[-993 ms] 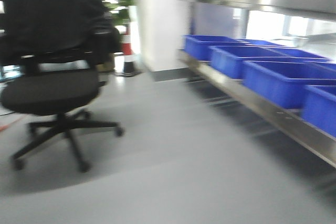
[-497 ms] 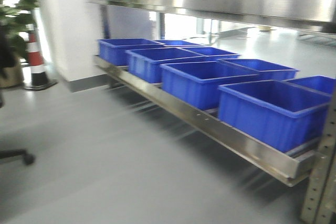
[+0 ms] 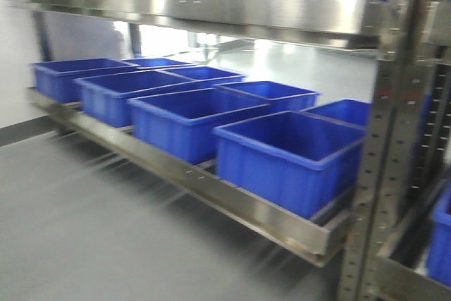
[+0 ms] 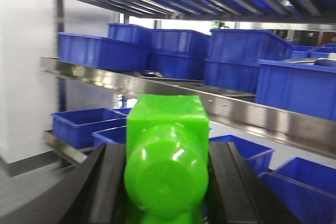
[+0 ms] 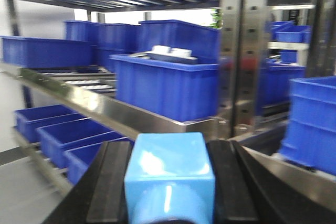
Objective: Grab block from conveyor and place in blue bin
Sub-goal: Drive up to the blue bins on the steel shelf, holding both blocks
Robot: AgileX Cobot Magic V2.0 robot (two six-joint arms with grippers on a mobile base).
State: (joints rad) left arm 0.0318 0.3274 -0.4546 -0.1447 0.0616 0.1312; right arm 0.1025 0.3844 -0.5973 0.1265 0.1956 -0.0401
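Between the black fingers [image 4: 111, 182] of the left gripper [image 4: 167, 192] sits a bright green block [image 4: 167, 129], pinched from both sides with the pads tight against it. Between the black fingers [image 5: 113, 182] of the right gripper [image 5: 169, 192], a light blue block [image 5: 169, 166] is clamped the same way. Beyond both pairs of fingers, ahead and somewhat lower, stands a steel rack [image 3: 232, 199]. Its bottom shelf carries a row of open blue bins [image 3: 285, 149]. More blue bins fill the shelf above, level with the fingers or higher. None of the low bins shows anything inside, as far as the blurred pictures allow. Grey floor [image 3: 84, 230] lies between the robot and the rack. No conveyor appears in any view. Judging from this, the grabbing part looks done, since each gripper carries a block. What remains is the placing: bringing the fingers over an open bin, which is near but not yet beneath them, and letting the blocks go.
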